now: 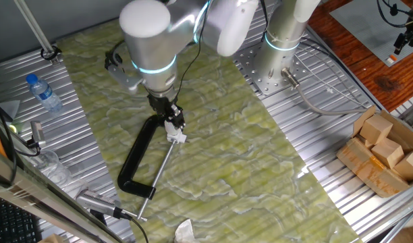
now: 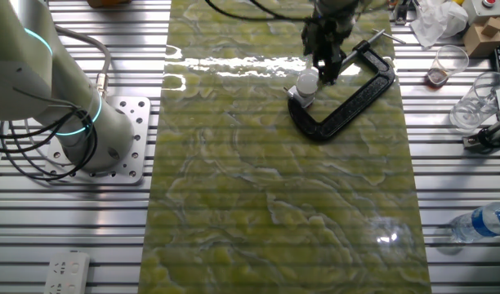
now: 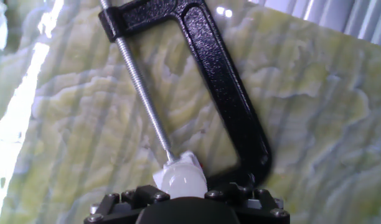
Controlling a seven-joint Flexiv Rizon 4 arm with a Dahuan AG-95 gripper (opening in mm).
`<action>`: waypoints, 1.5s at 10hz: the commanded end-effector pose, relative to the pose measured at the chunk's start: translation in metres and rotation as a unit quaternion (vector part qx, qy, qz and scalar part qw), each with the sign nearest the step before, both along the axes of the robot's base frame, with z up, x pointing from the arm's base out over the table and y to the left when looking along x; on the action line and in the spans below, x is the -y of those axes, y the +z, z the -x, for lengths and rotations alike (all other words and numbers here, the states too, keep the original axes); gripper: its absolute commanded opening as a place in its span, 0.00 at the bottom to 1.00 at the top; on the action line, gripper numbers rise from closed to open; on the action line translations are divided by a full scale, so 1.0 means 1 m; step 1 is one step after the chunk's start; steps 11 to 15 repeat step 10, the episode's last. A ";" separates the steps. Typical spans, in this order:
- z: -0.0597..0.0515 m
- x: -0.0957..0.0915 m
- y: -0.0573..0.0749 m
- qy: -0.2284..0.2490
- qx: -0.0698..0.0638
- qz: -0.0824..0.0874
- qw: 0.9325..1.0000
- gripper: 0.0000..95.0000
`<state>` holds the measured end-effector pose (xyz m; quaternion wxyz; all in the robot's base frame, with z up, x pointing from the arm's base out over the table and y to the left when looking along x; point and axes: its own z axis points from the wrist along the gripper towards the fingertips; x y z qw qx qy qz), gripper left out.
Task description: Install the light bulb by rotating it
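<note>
The light bulb [image 3: 180, 179] is being held between the closed-in fingers of the hand [image 2: 325, 67], right at the jaw end of the black C-clamp [image 2: 354, 96]. The clamp is being left lying flat on the green marbled worktop [image 2: 274, 204], its threaded screw [image 3: 142, 93] touching the white fitting [image 1: 177, 136] beneath the bulb.

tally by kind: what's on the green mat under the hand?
Light bulb: 1
Black C-clamp: 1
White socket block under the bulb: 1
Total: 3
The hand is at the bulb.
</note>
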<state>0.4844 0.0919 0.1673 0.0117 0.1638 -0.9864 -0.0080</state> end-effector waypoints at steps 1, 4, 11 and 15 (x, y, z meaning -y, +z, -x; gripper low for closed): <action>0.006 0.005 0.008 0.002 0.005 -0.001 1.000 0.00; 0.006 0.005 0.008 -0.005 0.001 -0.010 1.000 0.00; 0.006 0.005 0.009 0.004 0.004 -0.010 1.000 0.00; 0.006 0.005 0.009 0.004 0.004 -0.010 1.000 0.00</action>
